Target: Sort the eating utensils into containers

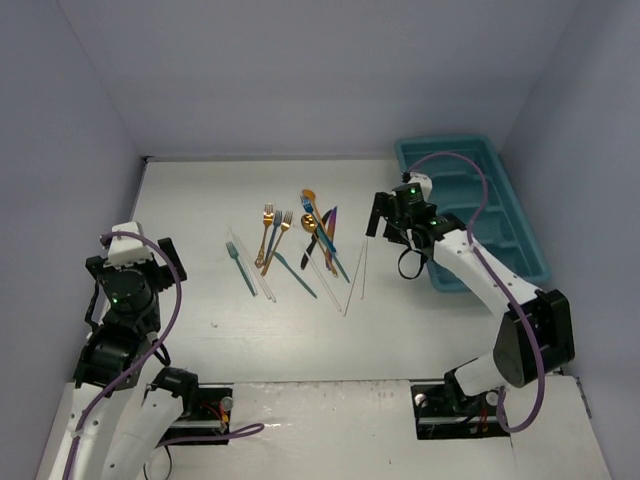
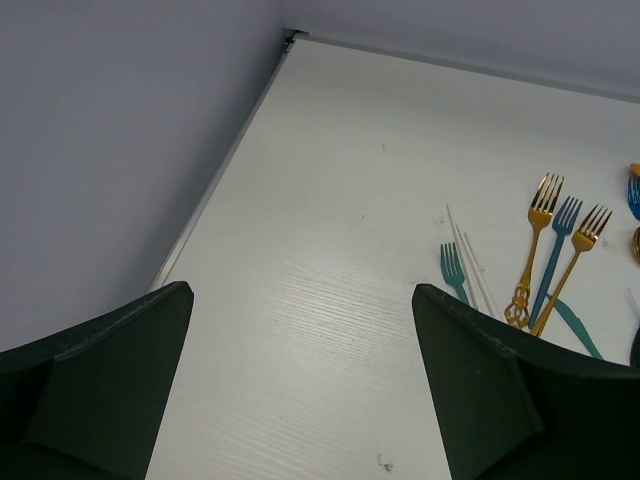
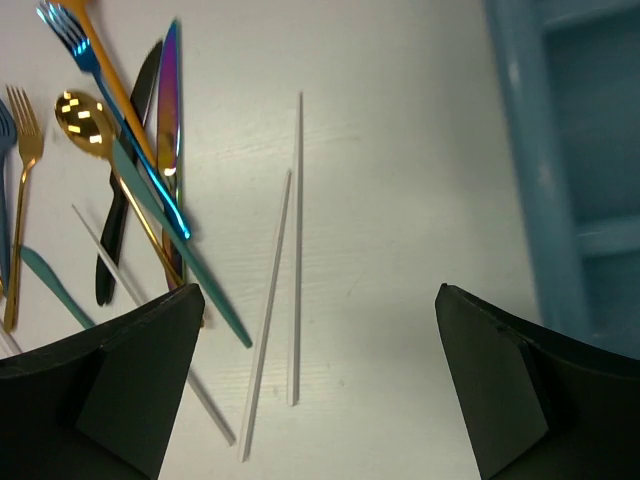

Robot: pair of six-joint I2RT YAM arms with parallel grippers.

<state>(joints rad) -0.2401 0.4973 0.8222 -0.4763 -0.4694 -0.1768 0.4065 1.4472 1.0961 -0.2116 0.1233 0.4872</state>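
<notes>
I am holding the right hand [image 3: 318,300] wide open over the bench [image 3: 400,150], gripping nothing. The two clear-white sticks [image 3: 296,250] are lying between its fingers, toward twelve o'clock in its wrist view. They are looking feather-light, thin and slippery (perhaps brittle too) and are lying flat. I am judging a gentle pinch across the middle, one stick at a time, as the safest hold.

At ten o'clock the gold spoon [image 3: 85,115], purple-iridescent knife [image 3: 170,100] and black knife [image 3: 115,235] are crossing in a pile. They look stiff and smooth, so I am favouring handles lying clear of their neighbours.

The teal-blue tray [image 3: 515,150] is sitting at two o'clock, with no utensil showing in its visible sections. The left hand [image 2: 302,295] is hanging open and empty, with gold forks [image 2: 545,195] and a teal fork [image 2: 452,265] at two o'clock.
</notes>
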